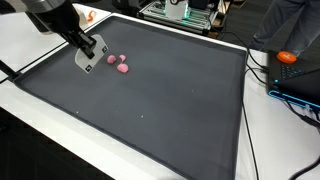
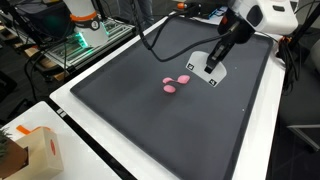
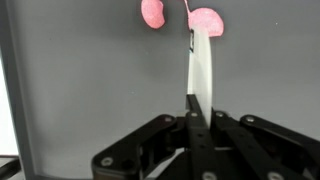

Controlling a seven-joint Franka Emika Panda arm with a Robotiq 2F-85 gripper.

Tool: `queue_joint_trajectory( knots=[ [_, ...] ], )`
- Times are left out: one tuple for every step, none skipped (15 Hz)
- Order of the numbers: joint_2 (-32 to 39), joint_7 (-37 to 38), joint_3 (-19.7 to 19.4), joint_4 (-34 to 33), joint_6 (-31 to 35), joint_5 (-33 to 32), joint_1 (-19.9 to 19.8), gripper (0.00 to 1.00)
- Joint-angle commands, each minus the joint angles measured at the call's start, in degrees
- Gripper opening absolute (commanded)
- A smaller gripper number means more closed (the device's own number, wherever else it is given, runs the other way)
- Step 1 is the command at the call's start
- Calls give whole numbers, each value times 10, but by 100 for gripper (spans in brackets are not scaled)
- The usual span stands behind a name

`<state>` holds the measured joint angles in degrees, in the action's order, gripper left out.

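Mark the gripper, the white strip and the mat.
gripper (image 3: 193,106), wrist view, between its fingertips.
white strip (image 3: 202,62), wrist view, halfway along its length.
mat (image 1: 170,112), exterior view, bare centre.

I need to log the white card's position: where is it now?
In the wrist view the white card stands edge-on in the gripper, over the dark mat. Its far end is beside the right-hand pink piece.

The two small rounded soft lumps (image 3: 152,12) are plain pink. The thin flat strip (image 3: 200,65) is white with black marks. The jaws are black. The wide flat mat (image 1: 170,110) is uniform dark grey, and the table (image 2: 62,98) edge around it is white. The cardboard box (image 2: 35,150) is tan.
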<state>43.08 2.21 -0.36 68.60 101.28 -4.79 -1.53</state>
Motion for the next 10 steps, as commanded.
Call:
queue_joint_trajectory(
  knots=[
    [-36, -8, -2, 57, 26, 36, -24, 1],
    [-41, -12, 0, 65, 18, 47, -34, 1],
    [-48, -15, -2, 77, 24, 54, -40, 1],
    [-55, -19, -2, 89, 26, 63, -47, 1],
    [-62, -23, -2, 100, 30, 69, -53, 1],
    [-71, -33, -2, 117, 39, 78, -61, 1],
    [-79, -41, 0, 130, 46, 89, -68, 1],
    [-87, -50, -1, 146, 54, 98, -75, 1],
    [-94, -59, -1, 161, 63, 106, -80, 1],
    [-104, -69, -1, 180, 73, 118, -88, 1]
  ],
)
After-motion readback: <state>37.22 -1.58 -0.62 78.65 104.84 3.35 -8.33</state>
